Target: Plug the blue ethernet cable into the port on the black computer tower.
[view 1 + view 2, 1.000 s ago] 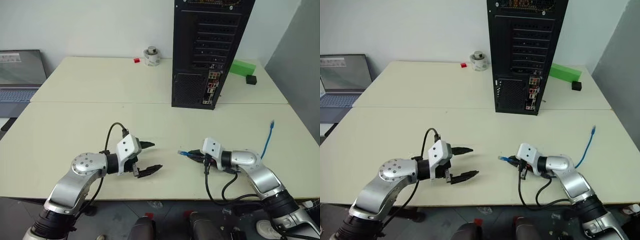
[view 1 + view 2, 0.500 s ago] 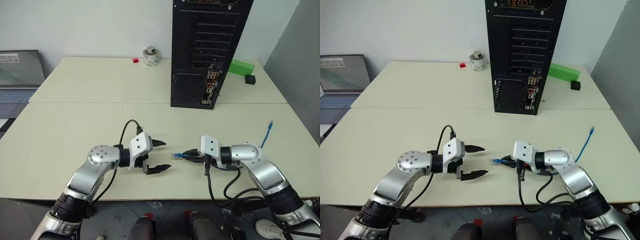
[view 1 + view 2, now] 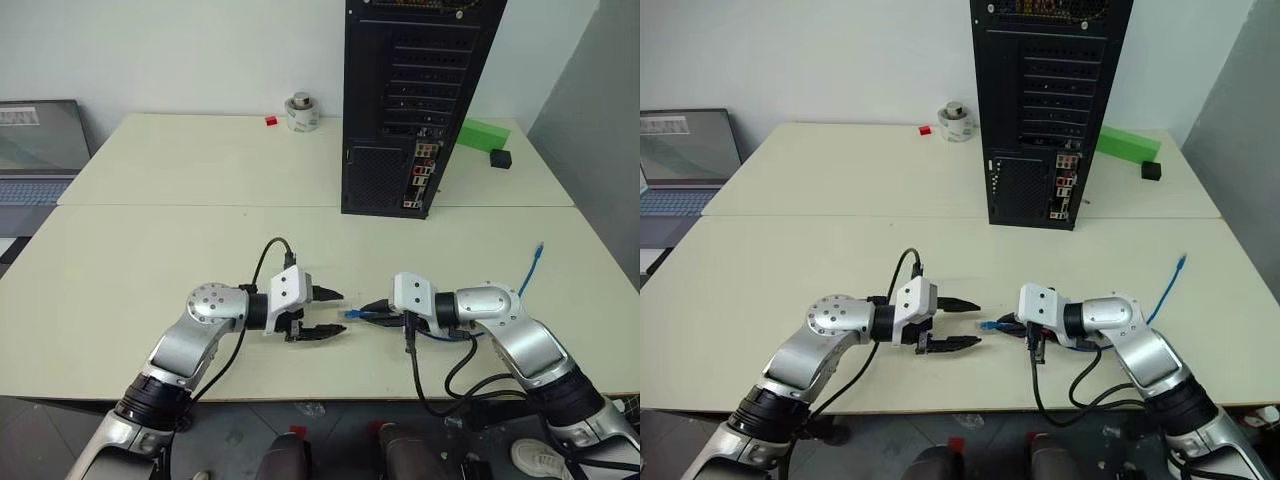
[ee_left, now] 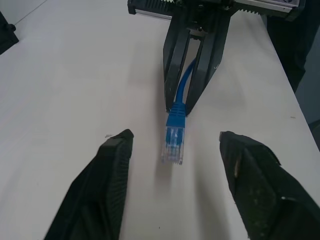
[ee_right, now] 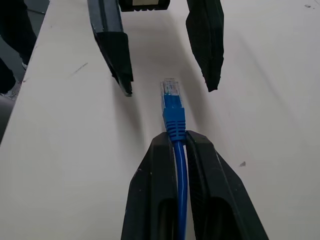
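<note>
- The right gripper is closed on the blue ethernet cable just behind its plug; the plug projects toward the left gripper.
- The left gripper's fingers are parted, one either side of the plug's line, tips just past the plug's front end.
- The cable runs back under the right arm; its free end rises near the table's right edge.
- The black computer tower stands upright at the far side of the table, rear panel facing the robot.
- A green block and a small black cube lie right of the tower.
- A tape roll and a small red piece lie left of the tower.
- A laptop sits open at the far left.
</note>
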You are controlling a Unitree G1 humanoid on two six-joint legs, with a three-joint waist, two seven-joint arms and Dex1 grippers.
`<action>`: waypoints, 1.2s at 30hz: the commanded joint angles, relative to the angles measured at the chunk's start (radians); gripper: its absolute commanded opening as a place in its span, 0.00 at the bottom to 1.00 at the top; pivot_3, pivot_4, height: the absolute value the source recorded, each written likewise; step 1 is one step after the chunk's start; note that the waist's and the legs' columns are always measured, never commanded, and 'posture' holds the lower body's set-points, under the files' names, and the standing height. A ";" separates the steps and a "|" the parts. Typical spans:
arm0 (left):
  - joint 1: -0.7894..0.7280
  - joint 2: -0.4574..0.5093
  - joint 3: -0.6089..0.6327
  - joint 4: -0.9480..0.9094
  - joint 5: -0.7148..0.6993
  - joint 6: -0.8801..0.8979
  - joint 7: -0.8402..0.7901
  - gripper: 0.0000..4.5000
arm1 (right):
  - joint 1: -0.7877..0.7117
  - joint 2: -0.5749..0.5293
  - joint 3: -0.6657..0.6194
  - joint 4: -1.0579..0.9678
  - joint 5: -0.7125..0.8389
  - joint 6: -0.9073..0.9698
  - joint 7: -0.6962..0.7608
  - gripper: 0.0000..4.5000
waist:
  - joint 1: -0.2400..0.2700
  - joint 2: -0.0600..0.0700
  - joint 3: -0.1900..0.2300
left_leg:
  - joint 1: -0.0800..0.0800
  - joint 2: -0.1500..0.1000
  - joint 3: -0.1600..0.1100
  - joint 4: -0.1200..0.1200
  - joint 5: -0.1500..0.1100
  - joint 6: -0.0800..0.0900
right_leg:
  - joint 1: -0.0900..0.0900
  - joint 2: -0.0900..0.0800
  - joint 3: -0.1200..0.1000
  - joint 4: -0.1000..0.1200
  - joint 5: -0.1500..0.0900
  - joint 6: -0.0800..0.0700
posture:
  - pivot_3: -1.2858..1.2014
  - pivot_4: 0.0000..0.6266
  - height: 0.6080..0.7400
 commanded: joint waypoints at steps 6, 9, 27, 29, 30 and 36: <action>-0.006 -0.002 -0.009 0.007 0.031 -0.054 -0.016 0.18 | -0.028 0.010 -0.003 -0.035 0.004 -0.001 -0.002 0.01 | 0.000 0.000 0.000 | 0.000 0.000 0.000 0.000 0.000 0.000 | 0.000 0.000 0.000 0.000 0.000 0.000 | 0.52 0.24 1.00; -0.006 -0.001 -0.010 0.019 0.044 -0.069 -0.013 0.05 | -0.031 0.013 -0.006 -0.034 0.005 -0.001 -0.004 0.01 | 0.000 0.000 0.000 | 0.000 0.000 0.000 0.000 0.000 0.000 | 0.000 0.000 0.000 0.000 0.000 0.000 | 0.52 0.24 1.00; -0.002 -0.001 0.023 0.024 0.002 -0.017 -0.009 0.11 | -0.037 0.005 -0.023 -0.019 -0.001 -0.016 -0.019 0.01 | 0.000 0.000 0.000 | 0.000 0.000 0.000 0.000 0.000 0.000 | 0.000 0.000 0.000 0.000 0.000 0.000 | 0.52 0.24 1.00; -0.001 0.008 0.028 0.021 -0.005 -0.013 -0.019 0.21 | -0.038 0.003 -0.024 -0.016 -0.001 -0.017 -0.020 0.00 | 0.000 0.000 0.000 | 0.000 0.000 0.000 0.000 0.000 0.000 | 0.000 0.000 0.000 0.000 0.000 0.000 | 0.52 0.24 1.00; 0.001 0.018 0.030 0.018 -0.009 -0.006 -0.028 0.26 | -0.038 0.001 -0.024 -0.015 -0.002 -0.019 -0.020 0.00 | 0.000 0.000 0.000 | 0.000 0.000 0.000 0.000 0.000 0.000 | 0.000 0.000 0.000 0.000 0.000 0.000 | 0.52 0.24 1.00; 0.012 0.038 0.033 0.009 -0.011 -0.014 -0.043 0.52 | -0.043 -0.005 -0.023 -0.012 0.001 -0.025 -0.019 0.00 | 0.000 0.000 0.000 | 0.000 0.000 0.000 0.000 0.000 0.000 | 0.000 0.000 0.000 0.000 0.000 0.000 | 0.52 0.24 1.00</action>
